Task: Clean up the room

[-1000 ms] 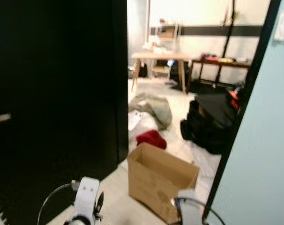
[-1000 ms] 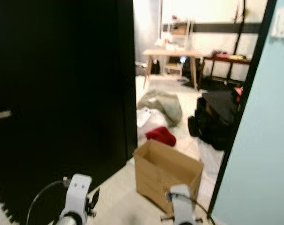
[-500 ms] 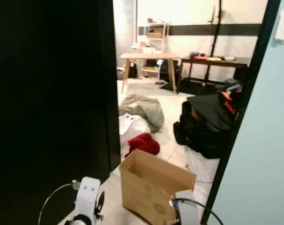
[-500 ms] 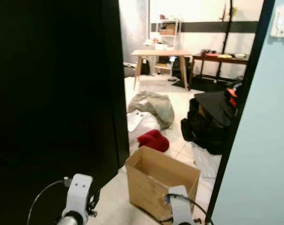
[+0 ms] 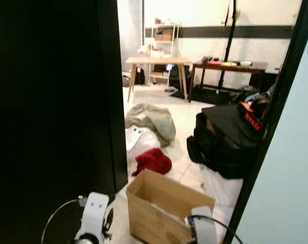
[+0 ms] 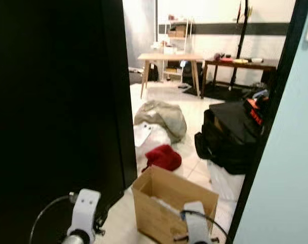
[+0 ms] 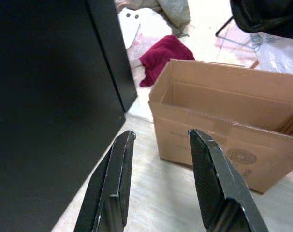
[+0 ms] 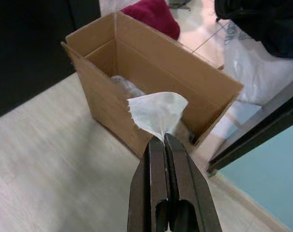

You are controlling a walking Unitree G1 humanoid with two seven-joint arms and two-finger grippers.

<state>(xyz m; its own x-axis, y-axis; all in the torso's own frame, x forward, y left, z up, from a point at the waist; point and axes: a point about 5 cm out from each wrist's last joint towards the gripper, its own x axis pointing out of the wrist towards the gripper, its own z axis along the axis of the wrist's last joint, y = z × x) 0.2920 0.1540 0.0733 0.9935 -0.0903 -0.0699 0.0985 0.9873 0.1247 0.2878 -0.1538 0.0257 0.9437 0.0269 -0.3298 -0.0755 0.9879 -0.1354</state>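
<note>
The robot has stepped closer, so the cardboard box now sits just beyond the right gripper, which pinches a white tissue ready to drop in, while the left gripper hangs spread and empty.

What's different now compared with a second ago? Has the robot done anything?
Mostly the robot's own view has moved: it has come closer to the cardboard box in the doorway, which now sits lower in the eye views. The box, red cloth and black bag lie as before. The right tool is shut on a white tissue; the left tool is open.
</note>
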